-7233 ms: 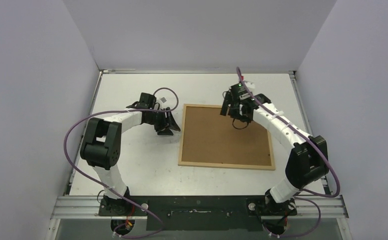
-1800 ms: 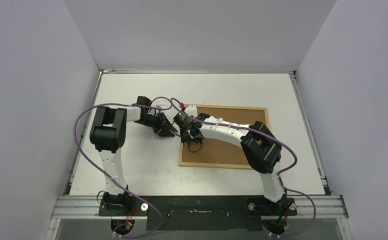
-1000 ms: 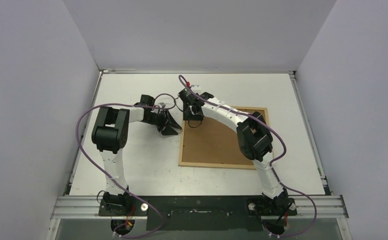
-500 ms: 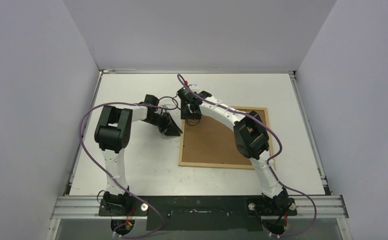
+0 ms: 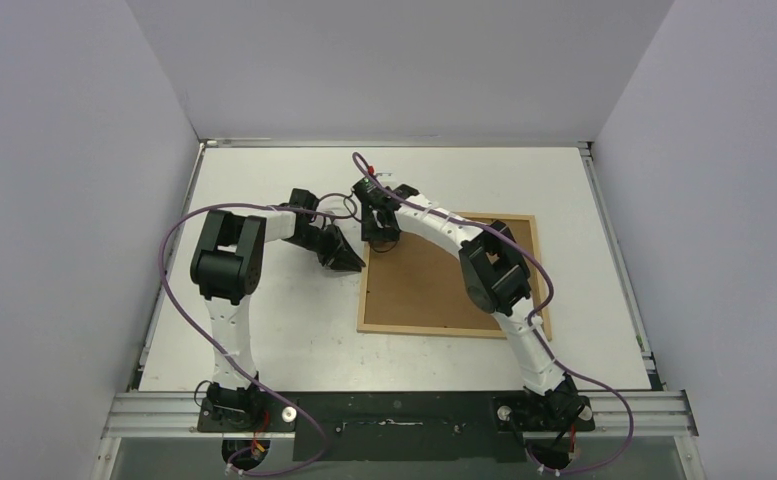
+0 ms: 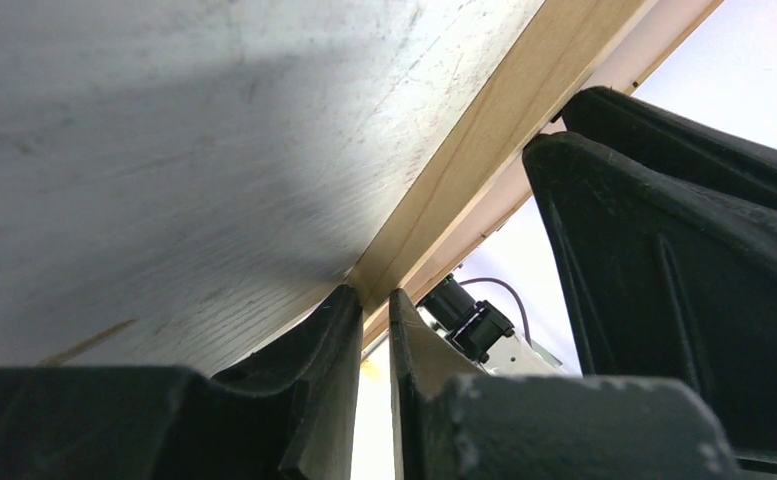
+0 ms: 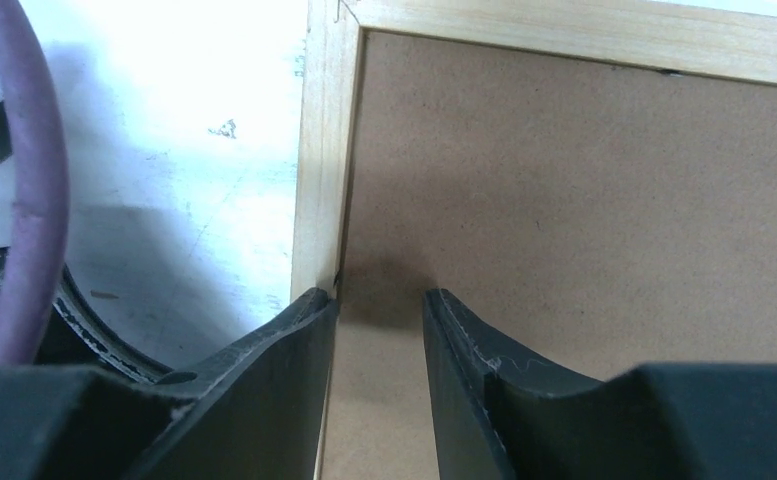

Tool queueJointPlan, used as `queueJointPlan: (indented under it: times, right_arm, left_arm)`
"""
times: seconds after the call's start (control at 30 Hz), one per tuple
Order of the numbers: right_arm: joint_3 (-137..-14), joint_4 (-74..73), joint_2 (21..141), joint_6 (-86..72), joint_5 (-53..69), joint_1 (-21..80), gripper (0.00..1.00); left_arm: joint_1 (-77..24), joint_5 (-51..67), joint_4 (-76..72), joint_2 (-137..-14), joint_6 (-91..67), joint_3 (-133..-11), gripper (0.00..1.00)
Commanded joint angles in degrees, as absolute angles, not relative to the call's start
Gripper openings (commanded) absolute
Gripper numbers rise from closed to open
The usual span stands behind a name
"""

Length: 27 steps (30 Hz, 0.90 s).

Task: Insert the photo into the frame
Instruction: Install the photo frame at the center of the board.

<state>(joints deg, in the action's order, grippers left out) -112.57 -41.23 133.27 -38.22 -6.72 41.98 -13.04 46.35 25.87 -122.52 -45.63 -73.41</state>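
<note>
The frame [image 5: 454,332], thin light wood strips, lies flat right of the table's centre with a brown backing panel [image 5: 434,285] inside it. The photo is not in view. My left gripper [image 5: 352,262] is at the frame's left strip. In the left wrist view the jaws [image 6: 374,298] are almost closed, with the edge of the strip [image 6: 484,120] between the tips. My right gripper [image 5: 381,238] hangs over the frame's upper left corner. In the right wrist view it [image 7: 376,305] is open and empty above the panel [image 7: 564,200], its left finger beside the strip [image 7: 319,150].
The white table [image 5: 264,330] is walled at the left, back and right. Purple cables [image 5: 169,250] loop off both arms. The right arm's elbow [image 5: 489,270] reaches across the frame. A metal rail [image 5: 394,410] runs along the near edge.
My right gripper has moved from the middle of the frame's left strip up to its upper left corner. My left gripper has stayed at the left strip. The frame has not shifted.
</note>
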Motion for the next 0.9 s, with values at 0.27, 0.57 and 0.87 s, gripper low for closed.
queueJointPlan:
  times: [0.27,0.57,0.87]
  right_arm:
    - [-115.0,-42.0,136.8,-38.4,-8.1,41.4,0.35]
    - [-114.8,-43.4,137.6,-38.4,-9.5,40.8,0.24]
    - [-112.9,-42.4,136.8,-38.0,-9.7,40.3,0.18]
  left_arm:
    - [-13.5,35.5,31.4,-127.2,-41.6,-71.8,0.13]
    - [-13.4,35.5,31.5,-127.4,-41.4,-71.5,0.12]
    - [-13.3,35.1,32.0,-128.0,-41.1,-71.7,0.11]
